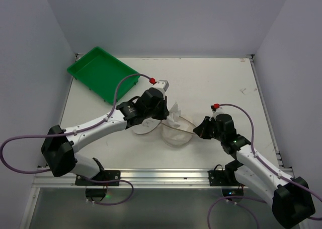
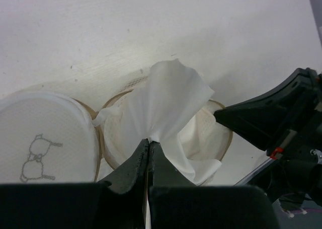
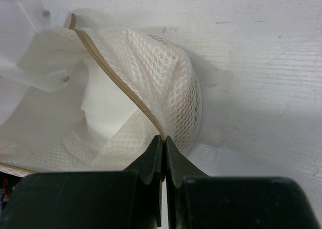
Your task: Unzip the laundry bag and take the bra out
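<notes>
On the middle of the bench [image 1: 216, 78], your right claw [image 3: 164, 138] pinches the rim of the open laundry bag [image 1: 177, 133] to hold it still, so your left claw [image 2: 150, 142], clamped on the bra [image 2: 168, 95], can lift it out.

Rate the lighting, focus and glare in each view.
Top external: even, soft light, faint shadows on the table, the laundry bag sharp. Left wrist: the white fabric is bright yet keeps its folds; the left gripper is near-black. Right wrist: mesh crisp, fabric at upper left washed out; the right gripper is dark.
</notes>
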Available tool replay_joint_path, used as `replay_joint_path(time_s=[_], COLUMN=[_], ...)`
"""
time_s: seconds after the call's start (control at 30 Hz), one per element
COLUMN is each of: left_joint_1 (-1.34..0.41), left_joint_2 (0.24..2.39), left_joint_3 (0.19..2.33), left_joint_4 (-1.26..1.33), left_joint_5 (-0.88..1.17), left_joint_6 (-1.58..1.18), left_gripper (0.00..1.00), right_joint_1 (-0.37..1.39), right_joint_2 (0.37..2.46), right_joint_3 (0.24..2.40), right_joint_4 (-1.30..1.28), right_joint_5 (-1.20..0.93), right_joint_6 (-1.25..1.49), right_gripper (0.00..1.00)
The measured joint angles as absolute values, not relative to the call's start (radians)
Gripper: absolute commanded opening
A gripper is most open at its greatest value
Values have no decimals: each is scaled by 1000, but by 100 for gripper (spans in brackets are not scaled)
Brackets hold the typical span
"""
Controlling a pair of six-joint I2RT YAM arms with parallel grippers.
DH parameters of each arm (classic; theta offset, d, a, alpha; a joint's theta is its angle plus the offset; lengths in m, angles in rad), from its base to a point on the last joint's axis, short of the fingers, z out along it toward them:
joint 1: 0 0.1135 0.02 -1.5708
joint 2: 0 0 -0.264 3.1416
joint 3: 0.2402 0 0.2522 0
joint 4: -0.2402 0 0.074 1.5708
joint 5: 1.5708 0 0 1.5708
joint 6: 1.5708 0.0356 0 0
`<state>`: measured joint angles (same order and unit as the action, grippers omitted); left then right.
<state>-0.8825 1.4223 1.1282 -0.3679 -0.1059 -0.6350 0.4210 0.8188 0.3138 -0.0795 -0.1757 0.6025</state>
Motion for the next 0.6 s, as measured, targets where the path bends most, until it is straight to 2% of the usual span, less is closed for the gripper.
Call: replay_joint_path(time_s=[0.13,0.27,0.3,0.37,0.4,0.47,0.6], left_joint_1=[-879,-877,-878,-878,-878,-878,-878], left_joint_2=[1450,1485,1492,1505,1509,1513,1515], left_joint_3=[1100,1087,1084,1081,1081,1080,1080], left_joint_4=[-356,-296,-284,-270,-266,-259,-245], left_joint_5=[-102,-35,-19,2,9,19,30], left_joint_6=[-638,-662,-670,-680,-687,-695,-704], left_gripper=[0,20,28,39,51,63,71], right_joint_1=[421,421,421,421,421,421,421], right_joint_2=[825,825,825,826,828,833,843], right_joint_3=[314,314,314,314,314,314,314], right_joint_4=[-80,-80,-80,-80,-80,-80,-76], right_joint_5=[-178,-180,-182,-185,-187,-193,-202], right_joint_6=[601,594,593,590,590,586,582], right_gripper=[0,0,0,0,0,0,0])
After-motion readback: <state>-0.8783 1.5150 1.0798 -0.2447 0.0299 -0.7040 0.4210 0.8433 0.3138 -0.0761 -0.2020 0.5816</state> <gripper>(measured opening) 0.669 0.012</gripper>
